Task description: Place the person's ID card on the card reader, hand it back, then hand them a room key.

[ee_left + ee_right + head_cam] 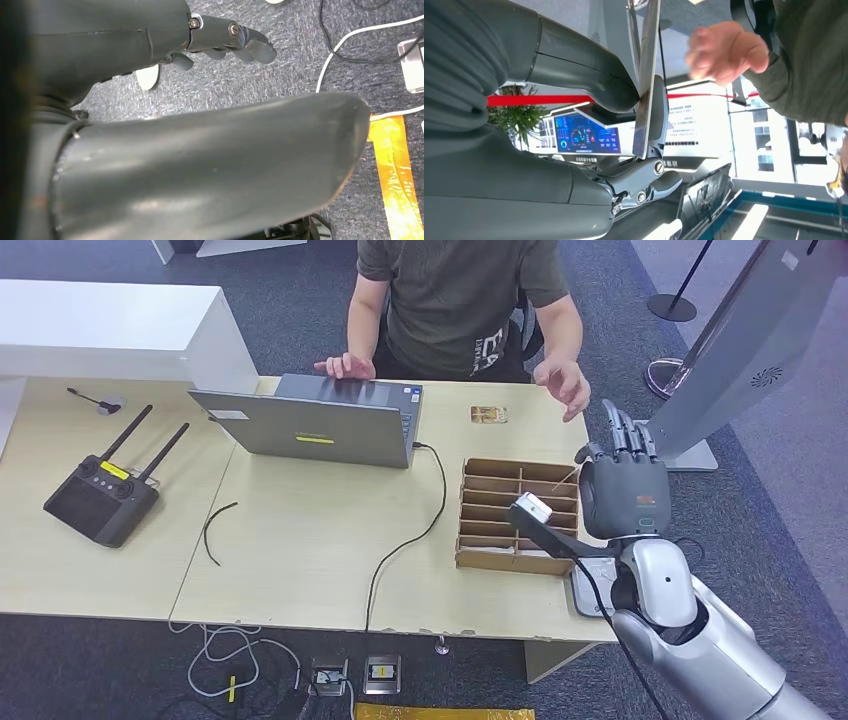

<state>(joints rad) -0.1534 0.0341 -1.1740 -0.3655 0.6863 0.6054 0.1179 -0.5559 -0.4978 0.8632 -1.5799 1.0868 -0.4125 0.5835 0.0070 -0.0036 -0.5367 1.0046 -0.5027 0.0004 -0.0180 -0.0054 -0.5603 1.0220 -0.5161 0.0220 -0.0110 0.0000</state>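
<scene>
- Right hand [622, 485] is raised at the right end of the tabletop [300, 540], fingers pointing up toward the person [460, 300] seated on the far side.
- Right wrist view: a thin card [646, 75], seen edge-on, is pinched between the thick thumb and the darker fingers [649, 177] of the right hand. Which card it is cannot be read from the edge.
- The person's open hand [562, 382] hovers just beyond the right hand's fingertips, near but apart from them; in the right wrist view it is blurred and close to the card's far end, no contact visible.
- A cardboard divider box [515, 515] sits on the tabletop just beside the right hand, on the robot's left of it. Its slots hold thin items, too small to identify.
- A small brownish card-like item [488, 414] lies flat on the tabletop beyond the box, near the person's hand.
- A flat grey device [590, 585] sits at the tabletop's near right corner, partly hidden by the right wrist.
- Left hand [220, 42] hangs low over the grey carpet, fingers loosely extended and apart, holding nothing.
- Also on the tabletop: an open laptop [320, 420] in front of the person, whose other hand rests on it; a black remote controller [100, 495] with two antennas at the left.
</scene>
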